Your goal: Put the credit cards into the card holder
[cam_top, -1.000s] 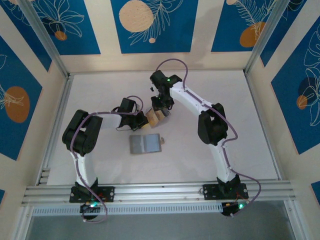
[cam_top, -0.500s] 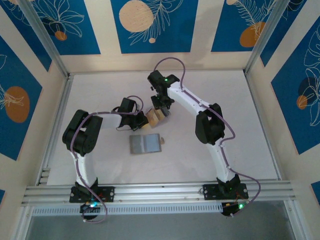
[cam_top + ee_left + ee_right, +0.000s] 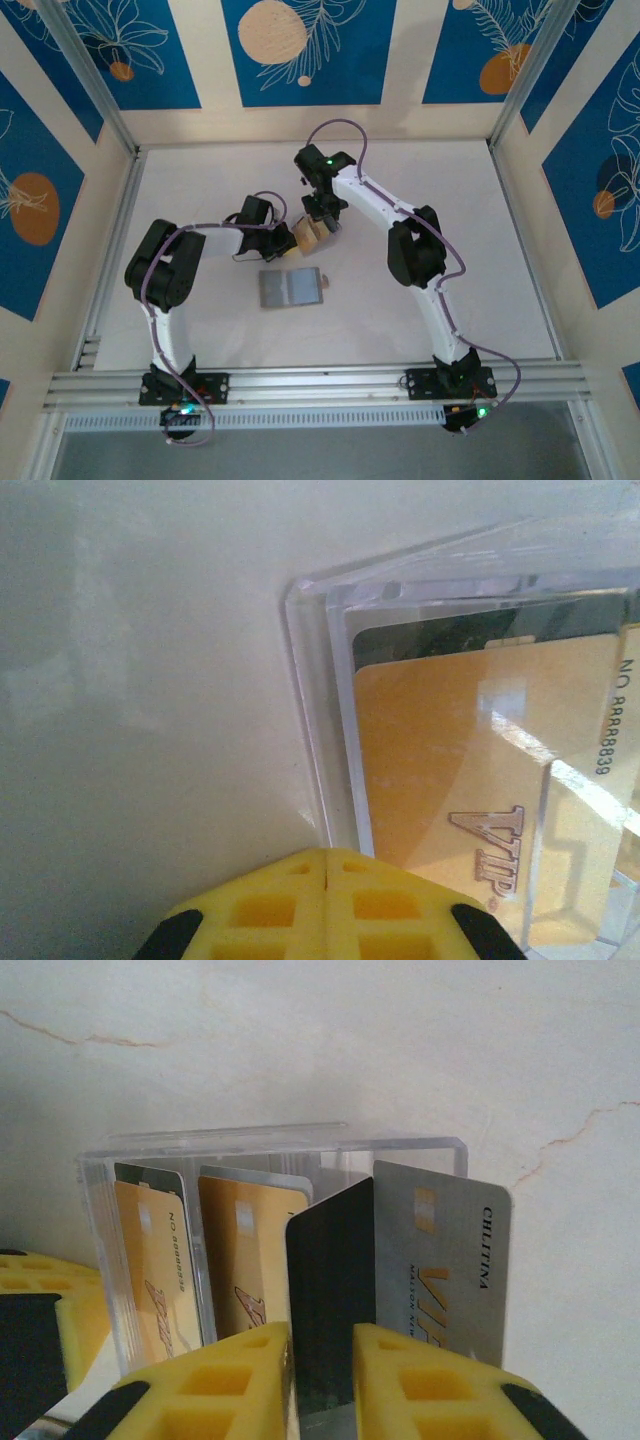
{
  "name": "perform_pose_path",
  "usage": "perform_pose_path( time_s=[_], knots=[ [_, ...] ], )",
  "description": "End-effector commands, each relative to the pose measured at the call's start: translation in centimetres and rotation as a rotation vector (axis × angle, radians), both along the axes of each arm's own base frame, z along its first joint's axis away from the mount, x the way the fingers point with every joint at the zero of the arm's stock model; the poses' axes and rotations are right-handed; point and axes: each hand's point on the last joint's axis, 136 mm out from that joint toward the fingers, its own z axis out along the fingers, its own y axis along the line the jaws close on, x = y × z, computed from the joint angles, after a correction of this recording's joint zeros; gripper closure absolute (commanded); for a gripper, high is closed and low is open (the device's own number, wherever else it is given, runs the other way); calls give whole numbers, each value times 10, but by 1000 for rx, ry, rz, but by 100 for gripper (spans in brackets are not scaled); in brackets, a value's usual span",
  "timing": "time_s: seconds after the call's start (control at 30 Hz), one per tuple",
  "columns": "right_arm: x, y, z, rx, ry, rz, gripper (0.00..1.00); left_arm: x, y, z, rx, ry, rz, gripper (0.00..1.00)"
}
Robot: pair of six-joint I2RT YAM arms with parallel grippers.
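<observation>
- Left gripper (image 3: 328,860) is shut, pads together at the clear case (image 3: 308,680) corner.
- Tan credit cards (image 3: 440,770) are kept inside that case; the card holder (image 3: 292,288) is laid on the surface (image 3: 450,200) nearby.
- Right gripper (image 3: 322,1345) is narrowly parted around a black card (image 3: 330,1270); whether it is gripped cannot be told.

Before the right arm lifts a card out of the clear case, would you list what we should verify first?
1. The left gripper is shut on the clear case wall, steadying it: ok.
2. The dark card sits between the fingers of the right gripper: ok.
3. Right grip firm on that card: cannot tell.
4. The silver card beside it is free of the fingers: cannot tell.
5. The card holder lies flat on the table near both arms: ok.
6. Card holder open to receive a card: cannot tell.
</observation>
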Motion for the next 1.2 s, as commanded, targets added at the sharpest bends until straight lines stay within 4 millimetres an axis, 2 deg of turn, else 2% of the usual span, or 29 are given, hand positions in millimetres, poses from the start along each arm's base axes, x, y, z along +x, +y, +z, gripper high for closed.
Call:
perform_pose_path(
  time_s=[0.0,0.17,0.3,0.5,0.93,1.07,1.17],
  knots=[
    [-3,4,-7,-9,29,16,79,9,-8,-11,22,-26,1,95],
    [-3,2,-7,-10,31,13,86,9,-8,-12,22,-25,1,95],
    [-5,4,1,2,27,21,92,10,-8,-12,24,-25,2,95],
    [-8,9,29,46,-8,30,100,10,-8,-13,28,-22,3,95],
    [-12,3,86,65,-137,11,100,12,-12,-10,32,-29,-9,95],
    [-28,2,105,110,-173,10,100,14,-19,9,-3,-53,-35,94],
    [-48,0,114,196,-162,-2,100,14,-18,39,-24,-99,-35,94]
  ],
)
